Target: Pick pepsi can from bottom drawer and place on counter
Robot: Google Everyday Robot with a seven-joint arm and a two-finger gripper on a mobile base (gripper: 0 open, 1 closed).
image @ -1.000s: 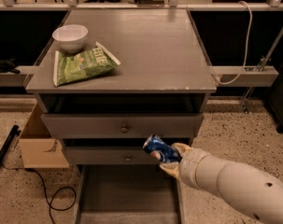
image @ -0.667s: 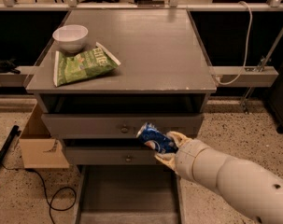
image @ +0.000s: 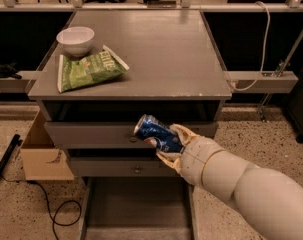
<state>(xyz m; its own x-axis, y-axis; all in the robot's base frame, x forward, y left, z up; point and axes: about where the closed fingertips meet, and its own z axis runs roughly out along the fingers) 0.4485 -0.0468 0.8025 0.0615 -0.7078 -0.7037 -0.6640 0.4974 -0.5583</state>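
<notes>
One claw [image: 167, 145] grips the pepsi can [image: 155, 132] beneath the edge of the counter [image: 156, 54].

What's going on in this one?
The robot's gripper holds the pepsi can, tilted, in front of the upper drawer fronts, above the open bottom drawer. The can is not yet on the counter, where a white bowl and a green chip bag sit at the left.

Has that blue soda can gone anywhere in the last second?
Yes. The pepsi can, clamped in the gripper, has risen and edged left, from in front of the middle drawer to the upper drawer, nearer the counter.
</notes>
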